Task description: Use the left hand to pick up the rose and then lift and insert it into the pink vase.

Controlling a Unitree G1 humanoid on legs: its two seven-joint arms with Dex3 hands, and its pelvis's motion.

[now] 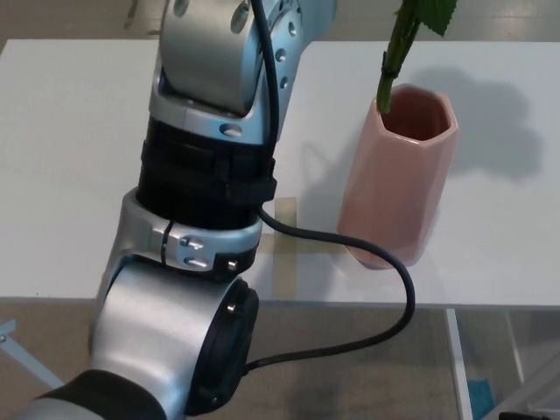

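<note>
Filling the near left of the head view, the left arm (197, 245) rises silver and black, a black cable (367, 289) looping from it toward the vase foot. Left robot hand is cut off above the top edge; cannot tell how its fingers stand. Right robot hand does not show. Pink vase (398, 188) stands upright on the white worktop (61, 175), right of the arm. Rose stem (391, 66) tilts down, its lower end over the left rim of the vase mouth, not yet inside; a leaf (433, 13) shows at the top edge. Bloom out of frame.
</note>
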